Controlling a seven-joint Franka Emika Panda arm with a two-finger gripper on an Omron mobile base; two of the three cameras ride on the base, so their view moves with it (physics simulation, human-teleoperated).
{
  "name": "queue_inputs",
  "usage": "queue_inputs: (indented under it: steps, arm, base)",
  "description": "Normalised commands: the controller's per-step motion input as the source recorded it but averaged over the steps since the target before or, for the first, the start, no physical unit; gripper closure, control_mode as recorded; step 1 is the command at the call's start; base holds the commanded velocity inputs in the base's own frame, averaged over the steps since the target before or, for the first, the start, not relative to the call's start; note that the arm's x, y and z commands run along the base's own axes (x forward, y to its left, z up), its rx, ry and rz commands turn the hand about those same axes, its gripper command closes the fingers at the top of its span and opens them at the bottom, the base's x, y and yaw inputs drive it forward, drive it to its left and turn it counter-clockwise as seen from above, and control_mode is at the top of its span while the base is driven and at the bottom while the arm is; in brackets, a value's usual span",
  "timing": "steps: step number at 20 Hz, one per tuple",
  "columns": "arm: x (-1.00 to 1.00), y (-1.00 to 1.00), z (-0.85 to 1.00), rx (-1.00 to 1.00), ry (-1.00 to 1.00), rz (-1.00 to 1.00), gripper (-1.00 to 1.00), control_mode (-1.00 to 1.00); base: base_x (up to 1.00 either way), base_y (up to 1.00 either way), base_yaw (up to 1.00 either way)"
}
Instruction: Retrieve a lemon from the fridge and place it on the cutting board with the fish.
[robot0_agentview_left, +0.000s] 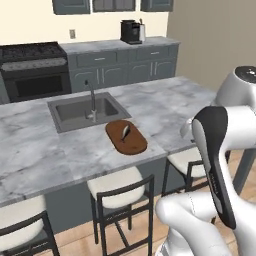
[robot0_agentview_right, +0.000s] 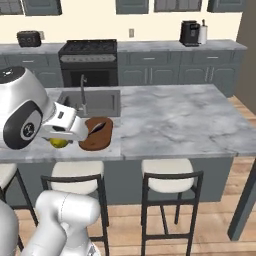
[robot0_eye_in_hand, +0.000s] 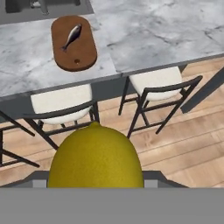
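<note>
A yellow lemon (robot0_eye_in_hand: 95, 159) sits large at the bottom of the hand view, with my gripper (robot0_agentview_right: 59, 141) shut on it. From the right base view the lemon (robot0_agentview_right: 59, 143) peeks out under the white hand, over the near edge of the island and just left of the cutting board (robot0_agentview_right: 96, 137). The reddish-brown oval cutting board (robot0_agentview_left: 131, 142) lies on the marble island beside the sink, and the small dark fish (robot0_agentview_left: 125, 131) rests on its far half. Seen from the hand, the board (robot0_eye_in_hand: 76, 54) and fish (robot0_eye_in_hand: 71, 36) lie ahead and below. The fridge is out of view.
A sink (robot0_agentview_left: 87, 112) with a faucet (robot0_agentview_left: 92, 100) is set into the island (robot0_agentview_left: 175, 107) behind the board. Black-framed stools (robot0_agentview_left: 117, 187) with pale seats stand along the island's near side. A stove (robot0_agentview_right: 89, 52) and a coffee machine (robot0_agentview_right: 189, 33) line the back wall.
</note>
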Motion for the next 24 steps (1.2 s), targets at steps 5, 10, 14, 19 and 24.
queue_inputs:
  steps: [5, 10, 14, 19, 24]
  arm:
    - [0.0, 0.0, 0.0, 0.0, 0.0, 0.0, 1.0, 1.0]
    - [0.0, 0.0, 0.0, 0.0, 0.0, 0.0, 1.0, 1.0]
    - [0.0, 0.0, 0.0, 0.0, 0.0, 0.0, 1.0, 1.0]
    - [0.43, 0.0, 0.0, 0.0, 0.09, 0.13, 1.0, -1.0]
    - [0.93, 0.06, -0.23, 0.01, 0.16, 0.23, 1.0, -1.0]
  base:
    - [0.27, -0.02, 0.03]
    - [0.39, 0.0, 0.05]
    - [0.35, 0.01, 0.09]
    - [0.06, 0.0, 0.02]
    - [0.0, 0.0, 0.0]
